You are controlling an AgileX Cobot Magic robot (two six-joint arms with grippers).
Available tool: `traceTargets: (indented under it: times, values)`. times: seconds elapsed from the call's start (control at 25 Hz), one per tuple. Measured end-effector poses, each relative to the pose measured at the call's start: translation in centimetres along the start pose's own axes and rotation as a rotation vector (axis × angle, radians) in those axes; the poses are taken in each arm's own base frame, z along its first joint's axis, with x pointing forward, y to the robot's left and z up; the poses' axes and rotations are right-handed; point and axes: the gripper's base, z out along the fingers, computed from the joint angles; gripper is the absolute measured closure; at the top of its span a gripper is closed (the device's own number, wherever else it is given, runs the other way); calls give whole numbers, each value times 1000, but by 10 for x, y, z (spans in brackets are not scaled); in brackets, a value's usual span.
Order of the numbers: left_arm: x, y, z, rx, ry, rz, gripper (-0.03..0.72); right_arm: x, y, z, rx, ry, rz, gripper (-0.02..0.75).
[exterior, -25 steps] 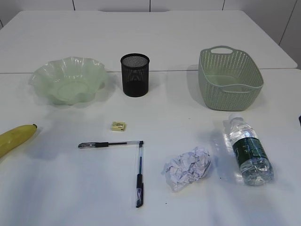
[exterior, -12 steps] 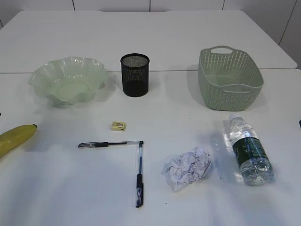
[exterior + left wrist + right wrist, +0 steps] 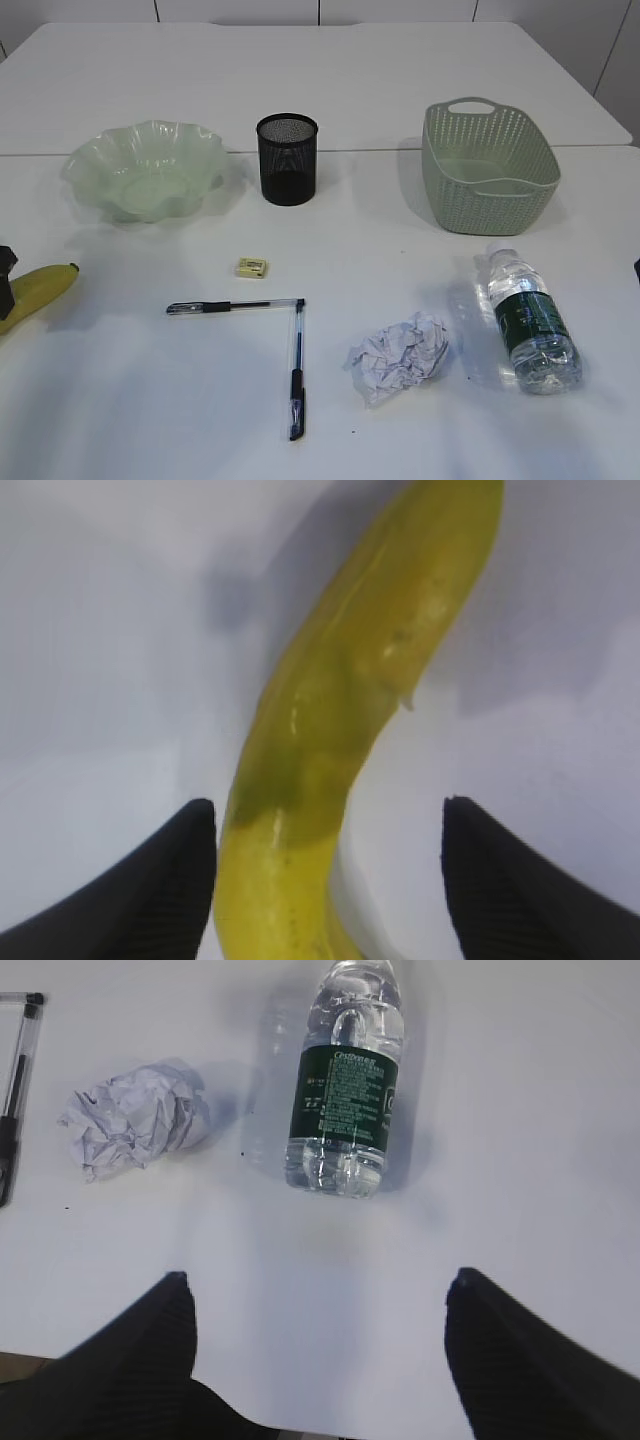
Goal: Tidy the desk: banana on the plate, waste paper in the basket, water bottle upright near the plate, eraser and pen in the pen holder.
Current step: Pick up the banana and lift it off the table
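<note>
On the white table (image 3: 400, 90), the green basket (image 3: 489, 168) sits at two o'clock from the centre and the ruffled plate (image 3: 146, 170) at ten. The banana (image 3: 340, 740) lies at nine, at the table's left edge, between the spread fingers of the left gripper (image 3: 330, 880), which does not clamp it. The right gripper (image 3: 320, 1360) is spread wide, empty, above bare table at six o'clock from the lying water bottle (image 3: 345, 1080).

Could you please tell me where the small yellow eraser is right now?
In the exterior view, the small yellow eraser lies left of centre, just above the two clear-barrelled pens and below the black mesh pen holder.
</note>
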Motion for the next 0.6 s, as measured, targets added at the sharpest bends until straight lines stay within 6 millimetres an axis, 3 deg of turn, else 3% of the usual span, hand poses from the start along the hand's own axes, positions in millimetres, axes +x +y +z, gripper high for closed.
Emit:
traceTargets:
  times: [0.2, 0.6]
  values:
    - [-1, 1, 16, 5, 27, -2, 188, 0, 0, 0, -2, 1, -3, 164]
    - [-8, 2, 20, -5, -26, 0, 190, 0, 1, 0, -6, 3, -5, 164]
